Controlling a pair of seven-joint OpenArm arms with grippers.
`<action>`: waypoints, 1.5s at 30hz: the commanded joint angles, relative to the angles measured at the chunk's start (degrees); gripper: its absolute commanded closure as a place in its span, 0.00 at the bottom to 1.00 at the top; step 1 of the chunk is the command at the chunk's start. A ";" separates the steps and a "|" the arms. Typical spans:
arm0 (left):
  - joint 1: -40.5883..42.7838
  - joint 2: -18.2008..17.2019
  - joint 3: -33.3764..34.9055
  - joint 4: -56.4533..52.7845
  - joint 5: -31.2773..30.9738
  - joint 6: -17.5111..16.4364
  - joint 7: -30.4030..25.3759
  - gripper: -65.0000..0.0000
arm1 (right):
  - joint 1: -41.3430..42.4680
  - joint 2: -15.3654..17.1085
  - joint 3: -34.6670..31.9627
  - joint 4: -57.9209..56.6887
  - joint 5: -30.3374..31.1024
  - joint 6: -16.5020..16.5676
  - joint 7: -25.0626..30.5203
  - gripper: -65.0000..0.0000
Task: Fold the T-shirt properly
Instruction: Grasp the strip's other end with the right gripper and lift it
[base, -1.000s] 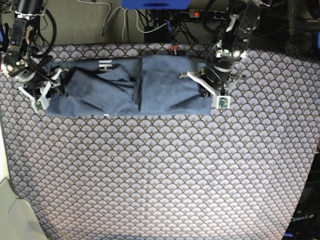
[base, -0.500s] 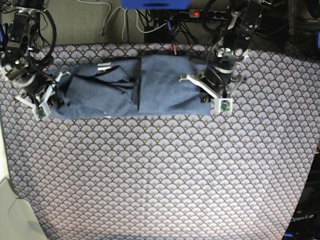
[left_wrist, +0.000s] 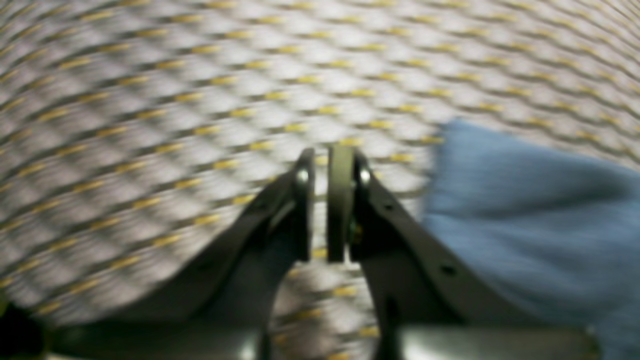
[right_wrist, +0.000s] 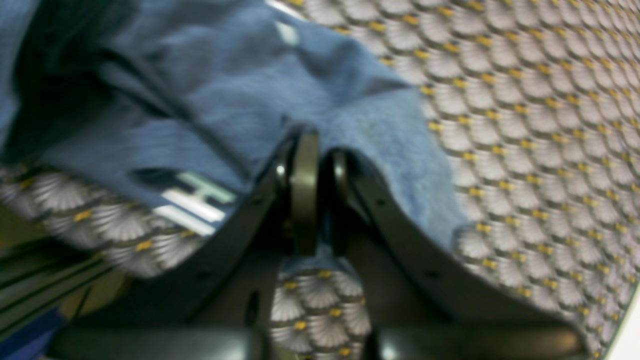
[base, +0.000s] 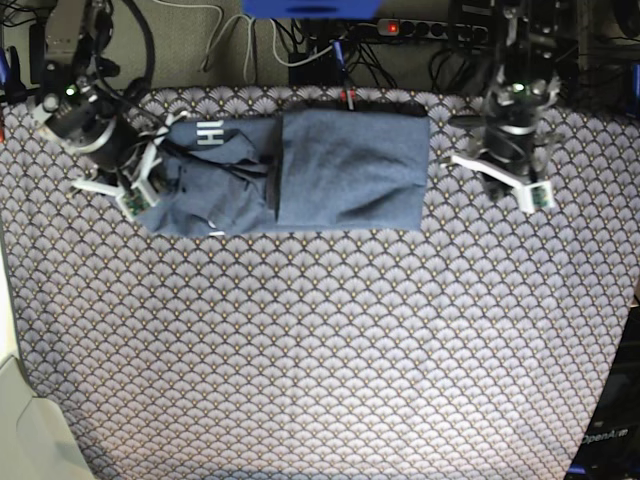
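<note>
The right pincer (right_wrist: 312, 192) is pinching the T-shirt (base: 300, 175) at its rumpled end. The left pincer (left_wrist: 327, 205) is closed on nothing, beside the shirt's other end. The shirt is lying in a long strip on the table (base: 320, 350); cross folds are probably still waiting.

T-shirt (base: 340, 170) slate-blue, folded lengthwise (rumpled left)
</note>
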 joint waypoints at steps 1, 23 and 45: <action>0.32 -0.32 -1.25 0.85 0.16 -0.25 -1.37 0.92 | 0.35 0.40 -0.34 0.97 0.63 -0.05 1.06 1.00; 2.61 -0.32 -4.42 1.38 0.16 -0.34 -1.37 0.92 | 1.49 2.86 4.40 -3.95 0.28 -0.05 0.53 0.84; 4.01 -0.41 -4.68 2.26 0.16 -0.34 -1.37 0.92 | 10.37 6.38 4.93 -24.52 0.37 -0.05 1.15 0.53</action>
